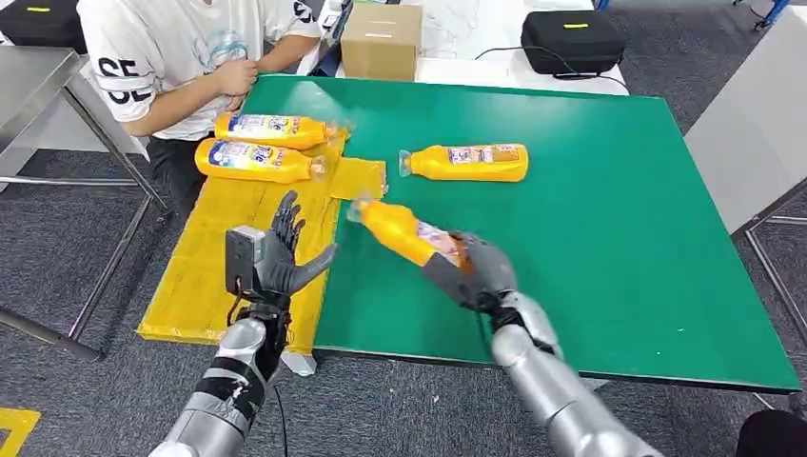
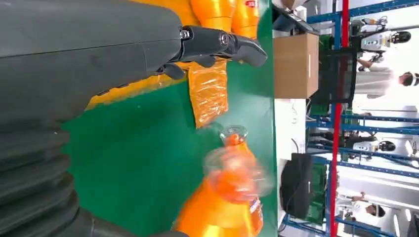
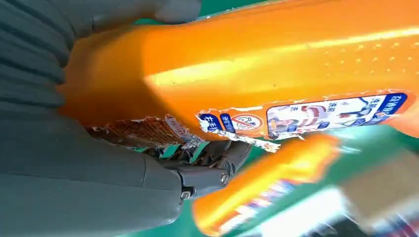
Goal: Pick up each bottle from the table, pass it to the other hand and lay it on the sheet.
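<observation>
My right hand grips an orange bottle by its base, raised off the green table with its clear cap pointing toward my left hand; close up the same held bottle shows a torn label. My left hand is open, fingers spread, above the yellow sheet, a short way from the bottle's cap. Two orange bottles lie on the sheet's far end. Another bottle lies on the table.
A person in a white shirt sits at the table's far left corner, hands near the sheet. A cardboard box and a black case stand behind the table. A metal table stands at left.
</observation>
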